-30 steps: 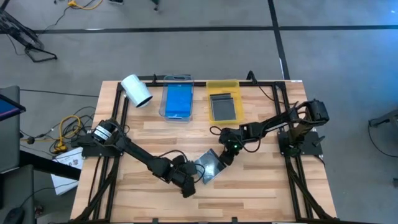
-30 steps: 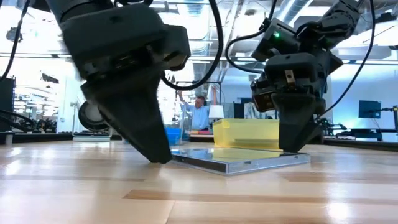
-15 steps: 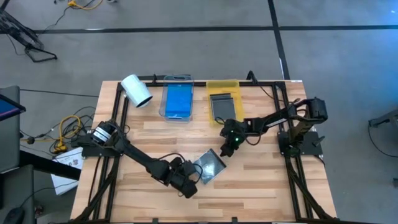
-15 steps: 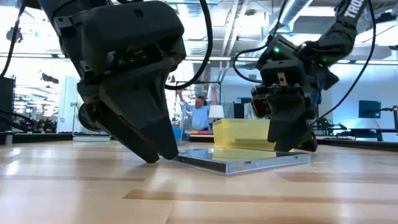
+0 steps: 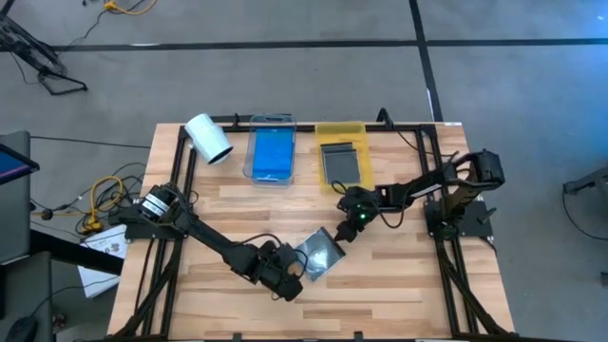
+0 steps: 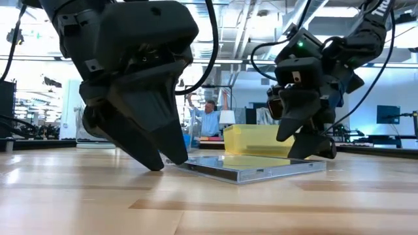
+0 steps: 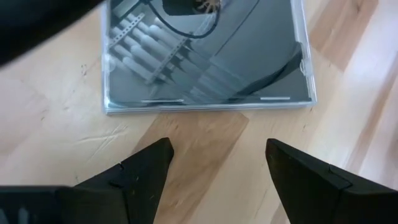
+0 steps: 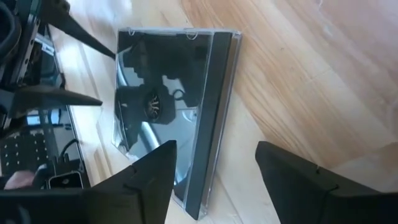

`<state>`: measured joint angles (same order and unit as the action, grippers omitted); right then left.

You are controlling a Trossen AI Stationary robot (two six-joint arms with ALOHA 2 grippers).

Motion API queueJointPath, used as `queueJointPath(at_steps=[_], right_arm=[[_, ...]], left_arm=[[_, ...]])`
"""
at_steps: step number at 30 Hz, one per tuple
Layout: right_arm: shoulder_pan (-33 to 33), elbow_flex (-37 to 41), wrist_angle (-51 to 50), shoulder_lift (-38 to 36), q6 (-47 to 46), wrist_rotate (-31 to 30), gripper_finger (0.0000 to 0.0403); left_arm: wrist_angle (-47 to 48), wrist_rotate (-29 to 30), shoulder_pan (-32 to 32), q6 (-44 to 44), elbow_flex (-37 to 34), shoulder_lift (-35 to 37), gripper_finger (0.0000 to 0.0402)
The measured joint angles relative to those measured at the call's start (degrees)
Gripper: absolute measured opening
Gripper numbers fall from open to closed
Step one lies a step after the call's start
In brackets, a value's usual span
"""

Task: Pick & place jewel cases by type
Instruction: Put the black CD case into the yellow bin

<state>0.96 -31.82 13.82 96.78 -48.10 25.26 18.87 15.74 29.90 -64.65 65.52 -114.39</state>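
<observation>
A dark grey jewel case (image 5: 321,255) lies flat on the wood near the table's middle front; it also shows in the low view (image 6: 251,167) and in both wrist views (image 7: 205,56) (image 8: 174,112). My left gripper (image 7: 217,152) stands open just short of the case's near-left edge, fingertips low over the wood (image 6: 160,153). My right gripper (image 8: 214,152) is open and hangs above the case's far-right end (image 6: 307,134) without touching it. Blue jewel cases lie in a clear tray (image 5: 273,154) and grey ones in a yellow tray (image 5: 342,161).
A white roll (image 5: 209,138) lies at the far left corner, beside the clear tray. Black frame rails (image 5: 180,171) run along the table's left, right and far sides. Bare wood lies in front of the trays (image 5: 285,204). A person stands in the room beyond (image 6: 210,117).
My right gripper has stayed low by the far-right end of the jewel case, tipped its fingers and opened. It has drawn back a little toward the table's far edge. The case has stayed flat where it was.
</observation>
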Motion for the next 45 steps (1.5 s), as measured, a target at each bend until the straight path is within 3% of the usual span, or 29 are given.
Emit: queueJointPath(at_steps=[10, 22, 45], right_arm=[[-1.3, 0.1, 2.5, 0.3, -2.9, -2.7, 0.0206], [-1.2, 0.1, 1.9, 0.4, -1.8, -1.9, 0.0207], [-2.3, -1.6, 4.0, 3.7, -3.8, -1.4, 0.0194]], left_arm=[[1.8, 1.7, 0.6, -2.9, 1.8, -1.0, 0.0265], [16.8, 6.6, 1.8, -1.7, 17.6, -10.4, 0.0266], [16.1, 8.2, 2.4, -3.8, 16.9, -10.5, 0.0265]])
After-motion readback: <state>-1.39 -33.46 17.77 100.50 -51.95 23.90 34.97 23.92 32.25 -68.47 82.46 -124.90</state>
